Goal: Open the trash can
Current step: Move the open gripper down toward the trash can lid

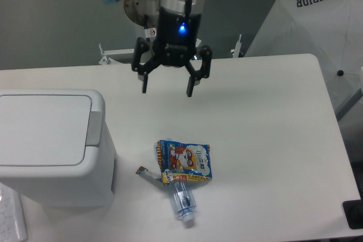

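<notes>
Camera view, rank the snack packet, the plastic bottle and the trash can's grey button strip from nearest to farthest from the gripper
From the gripper:
1. Snack packet, below it, mid-table.
2. Trash can button strip, to the left; too close to the packet to rank firmly.
3. Plastic bottle, beyond the packet, near the front edge.

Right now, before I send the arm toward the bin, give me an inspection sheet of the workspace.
Surface: white table, mostly bare on the right side.
Job's things: trash can at the left edge, lid flat and closed; grey push strip along its right edge, untouched.
Clutter: snack packet near centre; clear plastic bottle partly tucked under its lower edge; small dark wrapper scrap just left of them.
Grippers: gripper open, empty, hanging above the table's far side, right of the can.
Cables: nothing seen.
Surroundings: grey wall behind; white umbrella printed SUPERIOR at upper right.
</notes>
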